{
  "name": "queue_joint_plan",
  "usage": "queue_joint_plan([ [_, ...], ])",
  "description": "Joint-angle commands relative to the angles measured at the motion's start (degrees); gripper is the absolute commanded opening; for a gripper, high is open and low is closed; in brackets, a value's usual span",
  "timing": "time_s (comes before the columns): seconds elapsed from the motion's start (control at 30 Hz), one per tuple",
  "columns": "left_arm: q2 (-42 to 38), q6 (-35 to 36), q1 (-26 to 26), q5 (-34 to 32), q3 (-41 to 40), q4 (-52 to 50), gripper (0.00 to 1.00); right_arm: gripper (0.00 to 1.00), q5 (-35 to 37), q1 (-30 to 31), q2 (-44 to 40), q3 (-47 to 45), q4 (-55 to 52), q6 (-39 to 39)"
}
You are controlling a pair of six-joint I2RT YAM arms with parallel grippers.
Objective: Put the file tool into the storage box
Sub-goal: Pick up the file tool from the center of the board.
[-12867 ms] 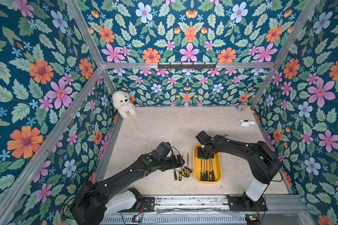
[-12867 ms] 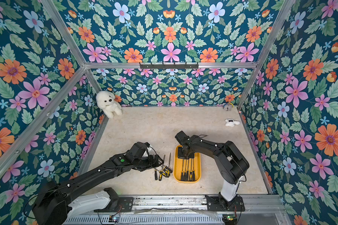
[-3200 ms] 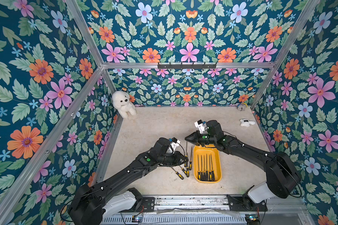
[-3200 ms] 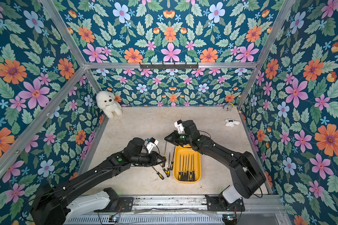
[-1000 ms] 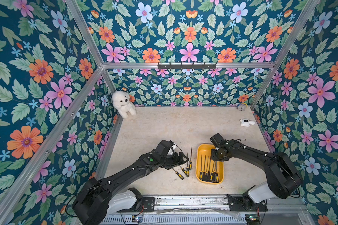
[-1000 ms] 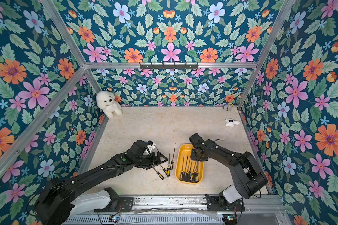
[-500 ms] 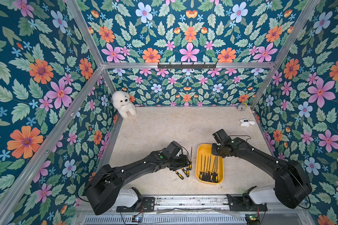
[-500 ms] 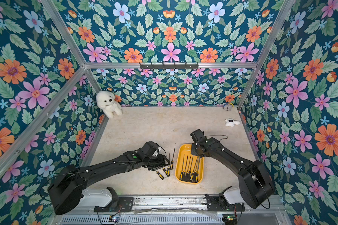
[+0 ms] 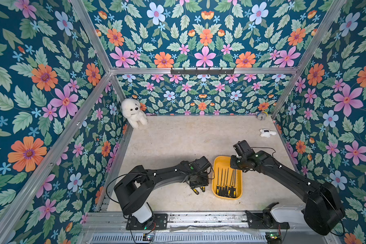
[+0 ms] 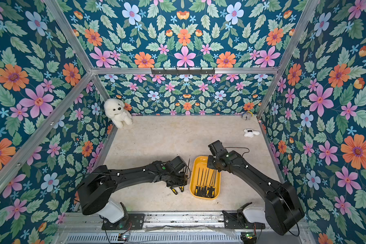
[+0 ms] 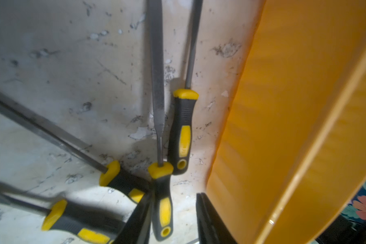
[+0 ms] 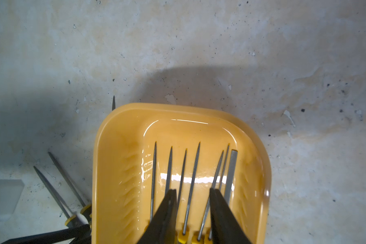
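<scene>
A slim grey file point(image 11: 158, 105) with a black-and-yellow handle is laid flat on the bench point(image 9: 178, 137), just beside the yellow storage box point(image 9: 222, 161). Its handle is straddled, unclamped, by the part-open left tool point(image 11: 174, 194). The right tool point(image 12: 192, 190) is held slightly open and empty above other files point(image 12: 192, 179) in the box.

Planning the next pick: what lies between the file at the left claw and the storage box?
One other file lies there, alongside that file's blade, short of the storage box; the left wrist view shows it.

Yellow storage box point(image 9: 221, 161), black-and-yellow file handles point(image 11: 182, 127)
</scene>
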Motion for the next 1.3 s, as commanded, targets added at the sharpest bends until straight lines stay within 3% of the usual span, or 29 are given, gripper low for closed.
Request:
queue_joint_plan([
  [0.0, 1.27, 1.79, -0.45, -1.5, 0.8, -4.89, 0.35, 0.33, -0.71, 0.05, -0.51, -0.39, -0.17, 0.64],
  [0.2, 2.87, 3.64, -0.44, -1.58, 1.46, -6.77, 0.27, 0.33, -1.0, 0.1, -0.18, -0.41, 0.73, 0.8],
  [0.33, 3.06, 4.62, -0.43, -2.23, 2.16, -8.05, 0.15, 0.33, -1.25, 0.06, 0.5, 0.1, 0.99, 0.74],
  [0.53, 0.06, 6.16, 0.1, -2.95, 2.58, -9.96, 0.03, 0.33, -2.35, 0.04, 1.01, 1.72, 1.76, 0.89],
  [0.67, -3.15, 7.13, 0.73, -2.81, 2.82, -11.33, 0.01, 0.33, -4.65, 0.04, 1.71, 3.54, 3.27, 1.3],
  [0.8, -7.81, 8.47, 1.59, -0.3, 2.19, -8.5, 0.0, 0.34, -10.8, 0.05, 2.71, 5.03, 7.12, 2.16],
  [0.97, -13.24, 8.05, 3.07, 11.66, -2.67, 7.38, 0.0, 0.42, -23.73, -0.78, 3.74, 3.81, 18.96, 7.4],
  [1.07, -14.48, 5.91, 3.63, 15.47, -5.63, 13.02, 0.0, 0.45, -28.97, -0.83, 5.3, 2.07, 26.24, 11.23],
  [1.27, -14.86, 5.5, 3.65, 16.36, -6.76, 14.19, 0.0, 0.42, -32.92, -0.74, 8.68, 0.8, 31.48, 14.06],
])
